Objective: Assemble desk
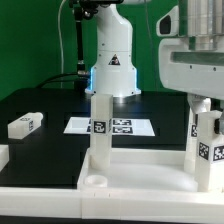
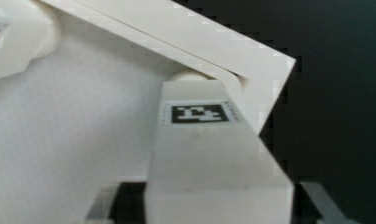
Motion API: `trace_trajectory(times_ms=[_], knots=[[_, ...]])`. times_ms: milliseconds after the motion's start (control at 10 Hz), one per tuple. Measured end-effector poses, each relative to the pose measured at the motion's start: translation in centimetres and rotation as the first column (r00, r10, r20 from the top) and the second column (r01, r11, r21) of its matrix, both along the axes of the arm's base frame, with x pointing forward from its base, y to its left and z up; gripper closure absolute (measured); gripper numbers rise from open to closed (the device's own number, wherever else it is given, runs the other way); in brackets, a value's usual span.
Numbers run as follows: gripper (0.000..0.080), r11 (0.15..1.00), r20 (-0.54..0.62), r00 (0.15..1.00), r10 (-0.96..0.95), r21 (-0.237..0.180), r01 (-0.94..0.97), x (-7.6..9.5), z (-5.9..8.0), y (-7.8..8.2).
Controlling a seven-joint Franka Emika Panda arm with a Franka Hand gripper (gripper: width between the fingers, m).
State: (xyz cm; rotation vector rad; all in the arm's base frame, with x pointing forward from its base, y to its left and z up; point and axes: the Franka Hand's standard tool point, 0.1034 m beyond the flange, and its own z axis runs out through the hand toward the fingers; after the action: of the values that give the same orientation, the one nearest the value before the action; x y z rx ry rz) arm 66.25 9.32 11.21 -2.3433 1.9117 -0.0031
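The desk leg seems matt white plastic; table matt black.

Marker board lies flat on black table, mid-rear. Green backdrop behind. Thin dark line, probably a cable, runs down it.

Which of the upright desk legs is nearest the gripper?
The upright leg at the exterior view's right, directly beneath the gripper; of the other two upright legs, one stands close behind it, one farther left.

Soft, blurry frames; bright whites.
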Motion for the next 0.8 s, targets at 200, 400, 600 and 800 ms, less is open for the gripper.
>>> trace_trajectory(times_ms=[200, 400, 600, 800], knots=[[0.0508, 0.989, -0.010, 0.990, -0.143, 0.023, 0.144, -0.04, -0.08, 0.24], [0.0508, 0.969, -0.023, 0.970, -0.242, 0.040, 0.243, -0.02, -0.07, 0.27], [0.0499, 0.982, -0.021, 0.983, -0.185, 0.037, 0.185, -0.09, -0.15, 0.31], [0.0311, 1.000, -0.056, 0.998, -0.010, 0.018, 0.011, -0.16, -0.03, 0.71]])
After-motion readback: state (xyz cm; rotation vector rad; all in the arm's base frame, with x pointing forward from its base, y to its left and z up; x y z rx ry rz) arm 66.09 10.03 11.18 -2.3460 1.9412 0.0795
